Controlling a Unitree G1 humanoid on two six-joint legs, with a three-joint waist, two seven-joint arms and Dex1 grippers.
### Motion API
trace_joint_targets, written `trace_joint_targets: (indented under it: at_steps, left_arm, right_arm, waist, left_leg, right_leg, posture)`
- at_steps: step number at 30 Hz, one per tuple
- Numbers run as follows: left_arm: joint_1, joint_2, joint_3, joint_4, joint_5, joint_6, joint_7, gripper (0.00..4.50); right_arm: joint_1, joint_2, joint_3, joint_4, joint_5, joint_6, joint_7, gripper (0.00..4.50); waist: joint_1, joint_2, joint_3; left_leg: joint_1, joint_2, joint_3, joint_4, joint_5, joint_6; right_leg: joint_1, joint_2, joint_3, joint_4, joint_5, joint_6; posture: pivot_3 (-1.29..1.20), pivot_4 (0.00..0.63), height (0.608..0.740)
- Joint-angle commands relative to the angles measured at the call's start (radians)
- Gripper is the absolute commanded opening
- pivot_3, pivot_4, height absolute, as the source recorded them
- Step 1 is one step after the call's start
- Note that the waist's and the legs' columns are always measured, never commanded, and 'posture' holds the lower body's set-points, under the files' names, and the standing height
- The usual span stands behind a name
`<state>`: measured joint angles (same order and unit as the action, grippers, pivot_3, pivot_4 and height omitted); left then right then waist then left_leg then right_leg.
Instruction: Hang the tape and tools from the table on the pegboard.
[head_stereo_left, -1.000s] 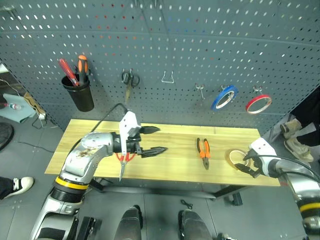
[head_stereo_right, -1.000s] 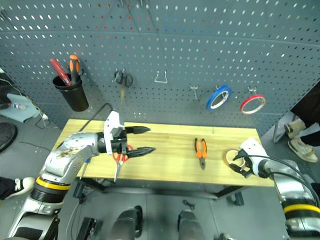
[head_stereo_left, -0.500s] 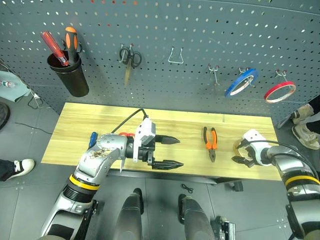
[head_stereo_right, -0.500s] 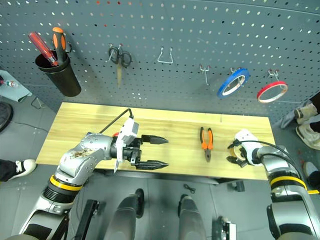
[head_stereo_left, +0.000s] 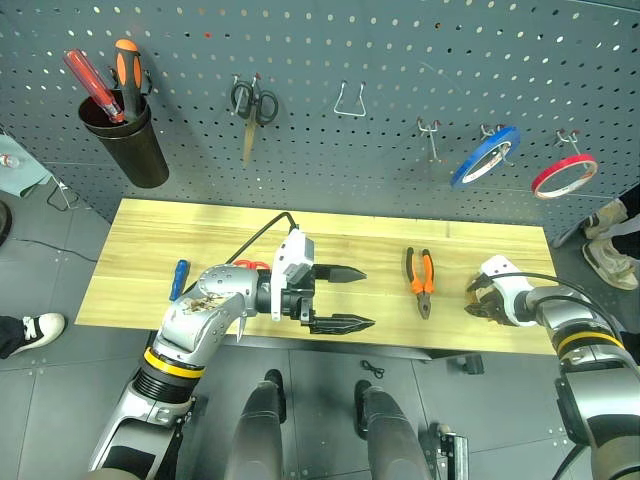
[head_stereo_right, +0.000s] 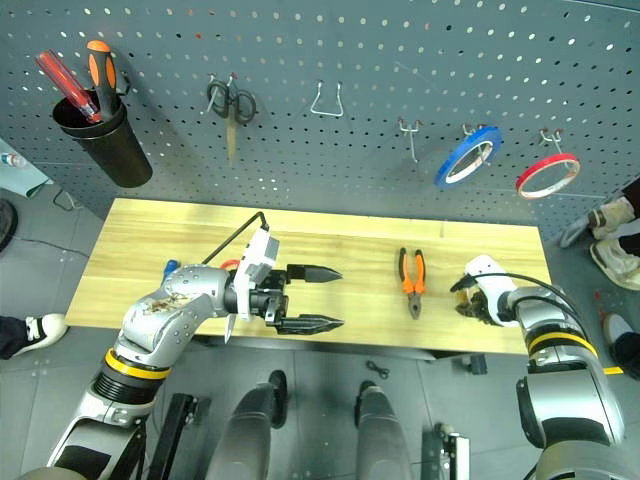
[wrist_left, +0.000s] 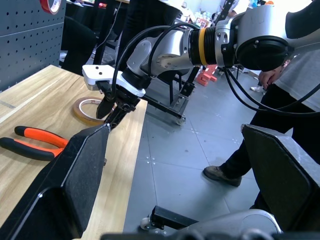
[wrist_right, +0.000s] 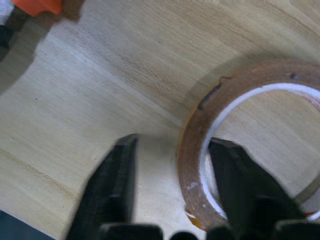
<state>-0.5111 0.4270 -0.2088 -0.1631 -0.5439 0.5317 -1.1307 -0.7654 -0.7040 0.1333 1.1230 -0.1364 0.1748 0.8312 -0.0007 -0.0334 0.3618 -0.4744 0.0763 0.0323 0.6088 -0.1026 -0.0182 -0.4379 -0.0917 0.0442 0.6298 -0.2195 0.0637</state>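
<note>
straddling one tape ring's wall, right tool part-open, left tool wide, empty

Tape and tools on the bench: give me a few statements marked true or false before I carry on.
1. The tape lies flat on the table, with the right gripper astride its wall, one finger in the hole. True.
2. The pliers hang on the pegboard. False: the pliers lie on the table; the pegboard is behind it.
3. The left gripper holds the blue screwdriver. False: the left gripper is open and empty; the blue screwdriver lies on the table.
4. The blue roll and red roll hang on the pegboard. True.
</note>
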Motion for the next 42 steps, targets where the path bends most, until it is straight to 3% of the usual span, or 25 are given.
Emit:
trace_joint_targets:
  at_steps: [1, 2, 8, 12, 15, 20, 26, 38, 39, 42]
  left_arm:
    - [-0.009, -0.001, 0.018, -0.05, -0.026, 0.004, 0.002, 4.5]
    - [-0.008, -0.001, 0.019, -0.05, -0.027, 0.004, 0.002, 4.5]
    - [-0.009, -0.026, 0.026, -0.045, -0.035, -0.004, 0.019, 4.5]
    - [-0.014, -0.035, 0.09, -0.061, -0.118, 0.088, 0.066, 4.5]
    - [-0.031, -0.022, 0.222, -0.06, -0.254, 0.218, 0.154, 4.5]
    - [-0.055, -0.033, 0.403, -0.086, -0.463, 0.355, 0.337, 4.5]
    - [-0.112, -0.063, 0.501, -0.068, -0.618, 0.395, 0.496, 4.5]
    - [-0.139, -0.023, 0.484, -0.069, -0.652, 0.388, 0.508, 4.5]
    - [-0.138, -0.022, 0.483, -0.069, -0.654, 0.387, 0.508, 4.5]
    - [-0.125, -0.013, 0.472, -0.08, -0.648, 0.387, 0.502, 4.5]
  right_arm:
    - [0.029, -0.002, 0.007, 0.033, -0.02, -0.019, -0.002, 0.53]
    - [0.031, -0.003, 0.005, 0.033, -0.02, -0.024, -0.004, 0.26]
    - [0.106, -0.029, -0.018, -0.111, -0.009, -0.061, -0.027, 0.25]
    - [0.335, -0.067, -0.104, -0.653, 0.019, -0.001, -0.097, 0.25]
    - [0.506, -0.004, -0.214, -1.182, 0.027, 0.111, -0.211, 0.25]
    - [0.572, 0.061, -0.182, -1.581, -0.125, 0.059, -0.361, 0.25]
    - [0.398, 0.105, -0.083, -1.5, -0.241, -0.045, -0.462, 0.25]
    - [0.217, 0.162, -0.068, -1.167, -0.155, -0.111, -0.443, 0.25]
    - [0.212, 0.166, -0.068, -1.159, -0.147, -0.111, -0.437, 1.26]
    - [0.225, 0.168, -0.069, -1.162, -0.143, -0.108, -0.429, 2.17]
  waist:
    - [0.0, 0.0, 0.0]
    - [0.0, 0.0, 0.0]
    - [0.002, 0.0, 0.0]
    - [0.01, 0.0, 0.0]
    - [-0.002, 0.003, -0.001]
    - [-0.017, 0.002, -0.003]
    - [-0.011, -0.004, -0.008]
    - [0.002, -0.007, -0.014]
    - [0.001, -0.007, -0.014]
    - [0.002, -0.007, -0.014]
  left_leg:
    - [0.0, 0.0, 0.0, 0.0, 0.0, 0.0]
    - [0.0, 0.0, 0.0, 0.0, 0.0, 0.0]
    - [0.0, 0.0, 0.0, 0.0, 0.0, 0.0]
    - [-0.002, -0.001, -0.001, -0.001, 0.0, 0.0]
    - [-0.003, -0.001, -0.002, -0.002, 0.0, -0.001]
    - [-0.002, -0.001, -0.003, -0.001, 0.003, -0.005]
    - [-0.004, -0.002, -0.003, -0.001, 0.002, -0.012]
    - [-0.006, -0.002, -0.004, -0.002, 0.006, -0.007]
    - [-0.006, -0.002, -0.004, -0.002, 0.006, -0.007]
    - [-0.006, -0.002, -0.004, -0.002, 0.006, -0.008]
  right_leg:
    - [0.0, 0.0, 0.0, 0.0, 0.0, 0.0]
    - [0.0, 0.0, 0.0, 0.0, 0.0, 0.0]
    - [0.001, 0.0, 0.0, -0.001, 0.0, 0.0]
    - [-0.001, 0.0, 0.0, 0.0, 0.003, 0.007]
    - [-0.003, 0.0, 0.0, 0.001, 0.002, 0.008]
    - [-0.003, 0.001, -0.001, 0.003, 0.003, 0.01]
    - [-0.002, 0.0, -0.002, -0.003, 0.009, 0.01]
    - [-0.002, 0.0, -0.003, -0.004, 0.013, 0.004]
    - [-0.002, 0.0, -0.003, -0.004, 0.013, 0.004]
    - [-0.002, 0.0, -0.003, -0.004, 0.014, 0.004]
  posture:
    - [0.06, 0.427, 0.74]
    - [0.06, 0.427, 0.74]
    - [0.05, 0.398, 0.74]
    - [0.03, 0.37, 0.74]
    - [0.01, 0.346, 0.74]
    - [0.0, 0.315, 0.74]
    - [0.02, 0.287, 0.74]
    - [0.06, 0.268, 0.74]
    - [0.06, 0.268, 0.74]
    - [0.06, 0.274, 0.74]
